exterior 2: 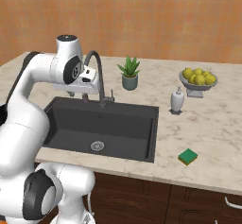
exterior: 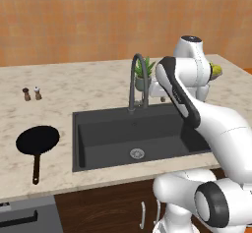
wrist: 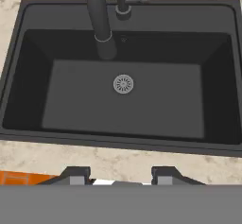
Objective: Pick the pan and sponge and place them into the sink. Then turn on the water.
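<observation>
Empty pincer (wrist: pixel 120 178), jaws parted, hovers above the sink (wrist: pixel 33 57); pan (exterior: pixel 37 141) lies on the table far to its left, so grasping the handle looks wisest.

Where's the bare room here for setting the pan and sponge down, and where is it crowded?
The sink floor around the drain is bare. Open counter lies between pan and shakers. It is crowded behind the basin: faucet, plant, soap bottle, fruit bowl.
</observation>
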### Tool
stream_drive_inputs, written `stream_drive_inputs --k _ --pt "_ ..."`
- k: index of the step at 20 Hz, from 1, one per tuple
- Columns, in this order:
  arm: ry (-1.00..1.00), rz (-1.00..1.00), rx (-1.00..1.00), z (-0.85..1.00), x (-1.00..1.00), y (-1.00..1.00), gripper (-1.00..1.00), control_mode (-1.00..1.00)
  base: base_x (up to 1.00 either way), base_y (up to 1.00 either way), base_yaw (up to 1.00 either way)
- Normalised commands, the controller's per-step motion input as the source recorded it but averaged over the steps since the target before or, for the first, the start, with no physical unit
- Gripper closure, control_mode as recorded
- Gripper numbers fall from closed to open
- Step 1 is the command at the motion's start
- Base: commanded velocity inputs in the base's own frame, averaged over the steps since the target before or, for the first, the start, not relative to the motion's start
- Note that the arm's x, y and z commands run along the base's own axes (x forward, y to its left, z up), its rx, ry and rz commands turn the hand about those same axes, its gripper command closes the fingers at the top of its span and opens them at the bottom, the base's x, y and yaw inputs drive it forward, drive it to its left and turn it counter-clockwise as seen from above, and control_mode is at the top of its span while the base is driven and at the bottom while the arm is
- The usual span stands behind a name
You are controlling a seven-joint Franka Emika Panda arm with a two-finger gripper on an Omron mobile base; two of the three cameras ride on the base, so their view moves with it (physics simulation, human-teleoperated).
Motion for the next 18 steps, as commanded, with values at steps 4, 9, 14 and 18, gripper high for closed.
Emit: stream_drive_inputs --k 4,9,14,18 --pt "0.0 0.03 0.0 -0.01 -0.03 0.42 -1.0 -1.0 0.0 0.0 0.0" --pt "0.07 0.08 -0.18 0.0 -0.22 1.0 -1.0 -1.0 0.0 0.0 0.0" --pt "0.17 0.12 -0.2 -0.08 -0.14 1.0 -1.0 -1.0 0.0 0.0 0.0" --pt "0.16 0.0 -0.19 -0.36 0.06 1.0 -1.0 -1.0 0.0 0.0 0.0"
